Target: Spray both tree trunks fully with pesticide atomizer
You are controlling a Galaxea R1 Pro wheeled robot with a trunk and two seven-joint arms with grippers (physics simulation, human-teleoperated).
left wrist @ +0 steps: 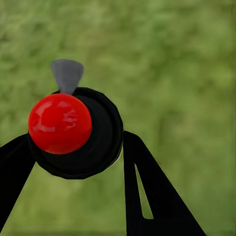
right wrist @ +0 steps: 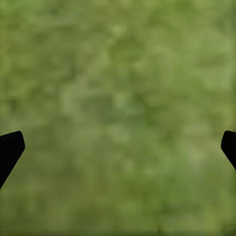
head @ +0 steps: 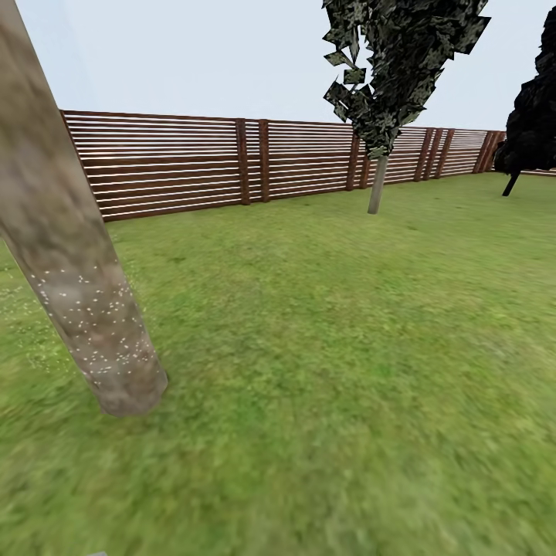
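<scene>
Clamped between the left gripper (left wrist: 78, 152) fingers, the pesticide atomizer (left wrist: 73, 132) shows as a black round body with a glossy red dome and a grey nozzle, its lower part cut off. Wide apart and holding nothing, the right gripper (right wrist: 118, 147) shows its tips over blurred grass (right wrist: 123, 98). From the head, a speckled near tree trunk (head: 77, 286) leans out of frame; a second tree (head: 382, 116) stands by the fence (head: 193, 166).

Flat, bright, shadowless daylight; the grass (head: 332, 371) is blurry, worst in both wrist views.

No legible text or signs anywhere
</scene>
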